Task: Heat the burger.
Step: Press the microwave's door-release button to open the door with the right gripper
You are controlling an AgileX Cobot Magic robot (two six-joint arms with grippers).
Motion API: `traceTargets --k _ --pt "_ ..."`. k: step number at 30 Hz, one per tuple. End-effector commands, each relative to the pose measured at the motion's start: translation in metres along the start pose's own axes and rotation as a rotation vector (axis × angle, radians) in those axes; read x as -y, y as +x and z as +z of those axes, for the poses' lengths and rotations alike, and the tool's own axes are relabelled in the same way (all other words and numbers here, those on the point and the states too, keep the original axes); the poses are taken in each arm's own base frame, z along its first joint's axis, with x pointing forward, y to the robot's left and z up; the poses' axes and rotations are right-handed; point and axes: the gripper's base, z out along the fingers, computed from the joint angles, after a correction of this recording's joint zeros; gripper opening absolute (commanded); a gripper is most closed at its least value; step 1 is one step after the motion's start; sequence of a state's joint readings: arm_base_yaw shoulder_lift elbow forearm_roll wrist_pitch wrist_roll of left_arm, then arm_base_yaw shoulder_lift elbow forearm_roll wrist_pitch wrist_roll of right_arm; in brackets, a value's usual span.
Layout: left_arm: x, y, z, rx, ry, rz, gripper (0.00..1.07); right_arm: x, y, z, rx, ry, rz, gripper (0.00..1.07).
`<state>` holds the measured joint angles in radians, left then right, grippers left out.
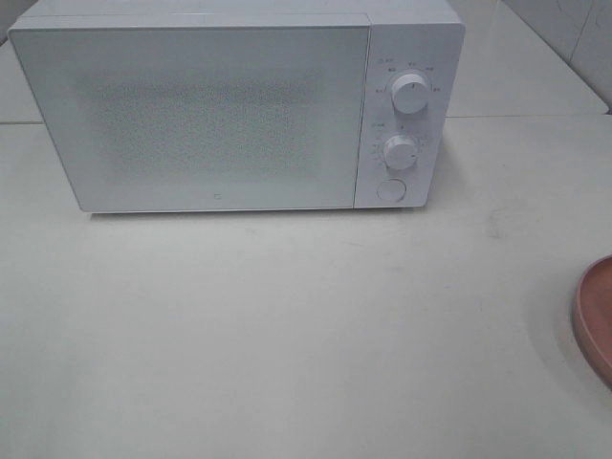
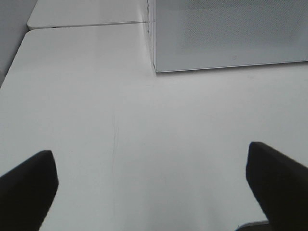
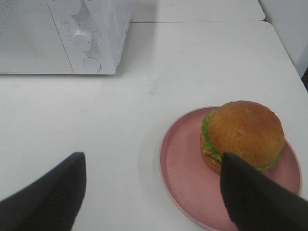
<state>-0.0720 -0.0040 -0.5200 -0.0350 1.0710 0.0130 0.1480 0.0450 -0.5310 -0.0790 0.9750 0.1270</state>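
Note:
The burger (image 3: 245, 132), with a golden-brown bun and green lettuce, sits on a pink plate (image 3: 185, 178) in the right wrist view. My right gripper (image 3: 151, 190) is open and empty, a little back from the plate, one finger (image 3: 255, 199) in front of the burger's near edge. Only the plate's rim (image 1: 595, 316) shows at the right edge of the high view; the burger is out of that view. A white microwave (image 1: 229, 110) stands at the back of the table with its door shut. My left gripper (image 2: 151, 185) is open and empty over bare table, off the microwave's front left corner (image 2: 159, 67).
The microwave has two knobs (image 1: 408, 94) (image 1: 401, 153) and a round button (image 1: 390, 189) on its right panel. A table seam (image 2: 86, 25) runs behind the microwave. A wall edge (image 3: 288, 29) lies at the table's right side.

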Motion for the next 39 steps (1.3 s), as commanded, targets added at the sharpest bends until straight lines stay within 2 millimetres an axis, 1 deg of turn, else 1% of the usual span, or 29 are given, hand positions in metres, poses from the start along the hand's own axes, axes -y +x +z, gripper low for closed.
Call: traceTargets --k 1,5,7,9,10,11,13,14,18,20,21,23,24,27,29,30,32,33,34,36,37,39 --pt "0.0 0.002 -0.002 0.019 -0.001 -0.005 1.0 -0.002 -0.008 0.003 0.013 -0.006 0.011 0.75" --pt "0.0 0.002 -0.002 0.019 -0.001 -0.005 1.0 -0.003 -0.014 0.009 0.013 -0.011 0.016 0.75" --pt "0.0 0.002 -0.002 0.019 -0.001 -0.005 1.0 -0.005 -0.023 0.018 0.015 -0.013 0.014 0.75" --pt "0.0 0.002 -0.002 0.019 -0.001 -0.005 1.0 -0.005 -0.025 0.02 0.014 -0.014 0.013 0.75" --pt "0.0 0.002 -0.002 0.019 -0.001 -0.005 1.0 -0.006 -0.029 0.025 0.01 -0.014 0.012 0.75" --pt "0.0 0.002 -0.002 0.019 -0.001 -0.005 1.0 -0.006 -0.029 0.025 0.01 -0.014 0.012 0.75" --pt "0.0 0.002 -0.002 0.019 -0.001 -0.005 1.0 -0.007 -0.035 0.033 0.011 -0.017 0.009 0.75" --pt "0.0 0.002 -0.002 0.019 -0.001 -0.005 1.0 -0.007 -0.035 0.033 0.011 -0.017 0.009 0.75" --pt "0.0 0.002 -0.002 0.019 -0.001 -0.005 1.0 -0.009 -0.045 0.045 0.02 -0.021 0.006 0.75" --pt "0.0 0.002 -0.002 0.019 -0.001 -0.005 1.0 -0.009 -0.046 0.047 0.019 -0.021 0.006 0.75" --pt "0.0 0.002 -0.002 0.019 -0.001 -0.005 1.0 -0.01 -0.05 0.053 0.017 -0.023 0.004 0.75" --pt "0.0 0.002 -0.002 0.019 -0.001 -0.005 1.0 -0.01 -0.051 0.056 0.013 -0.023 0.004 0.75" --pt "0.0 0.002 -0.002 0.019 -0.001 -0.005 1.0 -0.011 -0.054 0.062 0.009 -0.024 0.002 0.75" --pt "0.0 0.002 -0.002 0.019 -0.001 -0.005 1.0 -0.012 -0.057 0.068 0.007 -0.025 0.001 0.75" --pt "0.0 0.002 -0.002 0.019 -0.001 -0.005 1.0 -0.013 -0.062 0.079 0.001 -0.027 -0.001 0.75" --pt "0.0 0.002 -0.002 0.019 -0.001 -0.005 1.0 -0.013 -0.062 0.079 0.001 -0.027 -0.001 0.75" --pt "0.0 0.002 -0.002 0.019 -0.001 -0.005 1.0 -0.015 -0.066 0.089 0.0 -0.029 -0.003 0.75" --pt "0.0 0.002 -0.002 0.019 -0.001 -0.005 1.0 -0.015 -0.066 0.089 0.0 -0.029 -0.003 0.75" --pt "0.0 0.002 -0.002 0.019 -0.001 -0.005 1.0 -0.015 -0.068 0.095 0.002 -0.031 -0.004 0.75" --pt "0.0 0.002 -0.002 0.019 -0.001 -0.005 1.0 -0.016 -0.069 0.099 -0.001 -0.032 -0.003 0.75" --pt "0.0 0.002 -0.002 0.019 -0.001 -0.005 1.0 -0.017 -0.072 0.106 0.007 -0.035 -0.004 0.75" --pt "0.0 0.002 -0.002 0.019 -0.001 -0.005 1.0 -0.017 -0.074 0.11 0.009 -0.036 -0.005 0.75"
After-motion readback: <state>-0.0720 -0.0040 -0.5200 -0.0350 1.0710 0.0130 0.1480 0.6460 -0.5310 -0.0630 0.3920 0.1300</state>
